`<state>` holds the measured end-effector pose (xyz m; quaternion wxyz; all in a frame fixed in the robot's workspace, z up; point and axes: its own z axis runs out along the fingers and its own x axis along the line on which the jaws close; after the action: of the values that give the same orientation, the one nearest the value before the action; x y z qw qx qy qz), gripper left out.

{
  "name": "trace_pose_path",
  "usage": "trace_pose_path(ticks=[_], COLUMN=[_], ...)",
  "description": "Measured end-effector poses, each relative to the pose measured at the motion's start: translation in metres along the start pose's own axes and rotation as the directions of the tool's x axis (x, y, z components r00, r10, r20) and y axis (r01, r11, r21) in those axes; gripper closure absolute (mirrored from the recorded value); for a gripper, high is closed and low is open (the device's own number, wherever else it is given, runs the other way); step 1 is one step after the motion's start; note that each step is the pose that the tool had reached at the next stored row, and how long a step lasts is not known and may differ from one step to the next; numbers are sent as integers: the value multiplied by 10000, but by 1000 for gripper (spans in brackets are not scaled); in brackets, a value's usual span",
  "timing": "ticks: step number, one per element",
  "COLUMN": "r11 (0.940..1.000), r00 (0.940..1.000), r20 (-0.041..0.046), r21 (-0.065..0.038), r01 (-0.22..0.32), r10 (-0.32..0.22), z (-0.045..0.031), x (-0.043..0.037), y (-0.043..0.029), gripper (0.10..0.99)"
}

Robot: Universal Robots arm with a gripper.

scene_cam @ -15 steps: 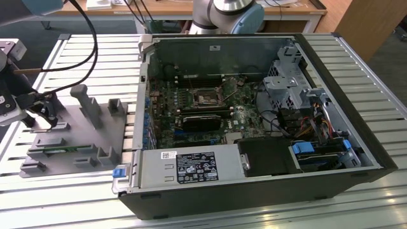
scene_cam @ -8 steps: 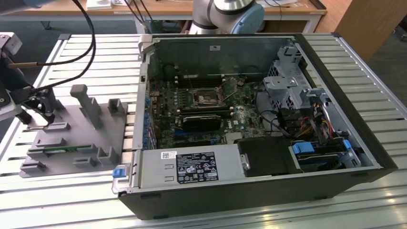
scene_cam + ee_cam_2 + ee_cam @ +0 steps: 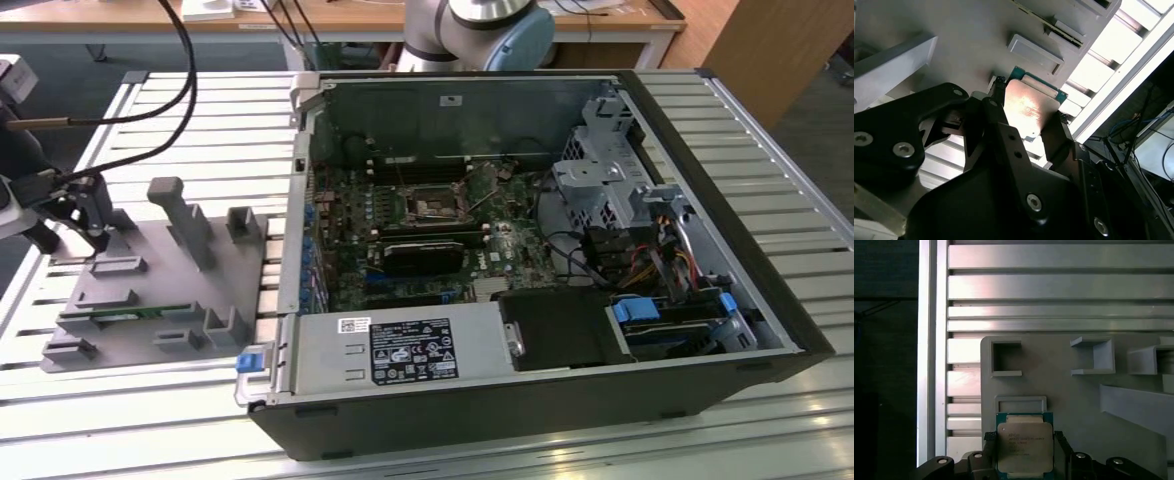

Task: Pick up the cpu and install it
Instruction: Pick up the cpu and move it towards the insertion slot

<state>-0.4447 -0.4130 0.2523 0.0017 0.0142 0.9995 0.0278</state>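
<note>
Cpu [image 3: 1025,447] sits between the fingers of the hand [image 3: 1024,437], low over the grey fixture plate [image 3: 147,300] at the exterior view's left of the bench [image 3: 160,400]. In both wrist views the black fingers [image 3: 998,87] press against two opposite edges of the chip, so the hand is judged clamped on it. Whether the chip has cleared the plate cannot be told. Farther in, toward the exterior view's right, the open computer case [image 3: 534,400] lies on its side, and its socket [image 3: 437,207] is well apart from the hand. Pick-up under way; install not yet done.

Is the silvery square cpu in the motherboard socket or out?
Out: the gripper clamps the cpu over the grey fixture plate.
</note>
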Motion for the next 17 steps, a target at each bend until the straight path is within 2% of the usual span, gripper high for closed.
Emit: trace_pose_path(ticks=[17], r11=[10000], r00=[10000], r20=[1], r21=[-1], r01=[0], r10=[0], z=[-202], x=[-1], y=[12], gripper=[545])
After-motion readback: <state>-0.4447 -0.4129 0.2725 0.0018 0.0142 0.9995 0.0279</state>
